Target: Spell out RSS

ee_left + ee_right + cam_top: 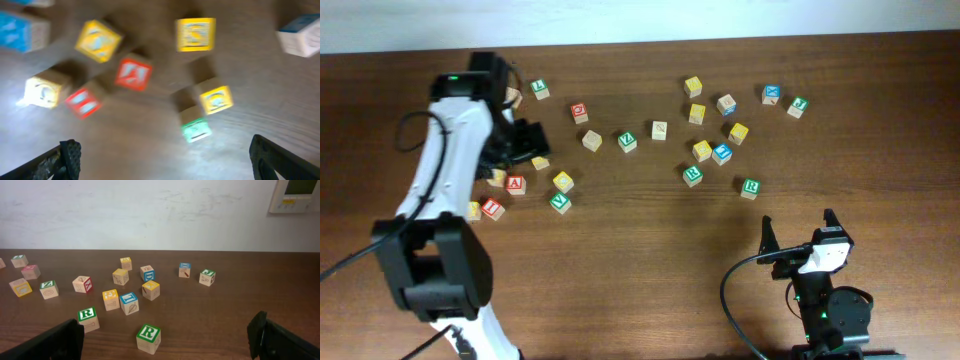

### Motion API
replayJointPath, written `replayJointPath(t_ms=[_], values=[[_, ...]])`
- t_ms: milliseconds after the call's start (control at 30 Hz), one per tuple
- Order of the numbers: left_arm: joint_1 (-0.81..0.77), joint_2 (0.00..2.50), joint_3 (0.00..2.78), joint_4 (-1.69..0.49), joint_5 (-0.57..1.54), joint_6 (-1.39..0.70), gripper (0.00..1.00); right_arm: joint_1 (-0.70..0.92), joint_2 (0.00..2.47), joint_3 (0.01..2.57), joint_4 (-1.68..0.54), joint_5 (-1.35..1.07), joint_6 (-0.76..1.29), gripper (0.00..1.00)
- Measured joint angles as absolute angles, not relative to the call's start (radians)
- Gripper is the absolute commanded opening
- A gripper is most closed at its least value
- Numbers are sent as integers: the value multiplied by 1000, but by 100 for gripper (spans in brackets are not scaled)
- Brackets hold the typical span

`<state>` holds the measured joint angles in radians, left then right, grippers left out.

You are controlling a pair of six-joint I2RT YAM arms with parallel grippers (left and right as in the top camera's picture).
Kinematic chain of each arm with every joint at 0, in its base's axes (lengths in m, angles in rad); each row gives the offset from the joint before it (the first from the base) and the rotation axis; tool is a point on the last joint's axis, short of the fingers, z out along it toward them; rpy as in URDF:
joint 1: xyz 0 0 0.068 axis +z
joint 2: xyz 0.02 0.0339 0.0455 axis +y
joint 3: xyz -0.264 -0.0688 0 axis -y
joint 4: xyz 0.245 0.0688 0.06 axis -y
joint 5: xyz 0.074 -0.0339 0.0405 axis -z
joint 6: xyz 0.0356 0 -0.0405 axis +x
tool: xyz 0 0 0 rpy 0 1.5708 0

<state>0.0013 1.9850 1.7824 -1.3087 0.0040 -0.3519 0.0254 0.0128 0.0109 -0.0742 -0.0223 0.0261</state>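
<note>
Two green cubes read R clearly from the right wrist. The nearer R cube [148, 336] stands just ahead of the right claw [798, 227]. The second R cube [87, 316] is to its left and a little farther off, and the two stand apart.

Under the left wrist a yellow cube [196, 34] bears a mark that may be an S, but the view is smeared. The other yellow cubes are too blurred to read.

The left claw [165, 152] hangs wide open and empty over a loose cluster of red, yellow and green cubes. The right claw is also wide open and holds nothing.

Bare table [640, 260] lies between the arms, below the scattered cubes. The far edge of the table meets a white wall.

A wall panel [299, 195] is cut off at the frame's corner, and its yellow label is unreadable.
</note>
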Motion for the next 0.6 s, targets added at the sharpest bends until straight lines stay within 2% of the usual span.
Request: replayJointPath(t_ms=[333,600], values=[[220,1975,1784,-1366,-1,-361,99,25,13,11,-74,-23,26,98],[248,1975,1757,-1404,-3,-361,99,26,13,11,-74,-22,27,98]])
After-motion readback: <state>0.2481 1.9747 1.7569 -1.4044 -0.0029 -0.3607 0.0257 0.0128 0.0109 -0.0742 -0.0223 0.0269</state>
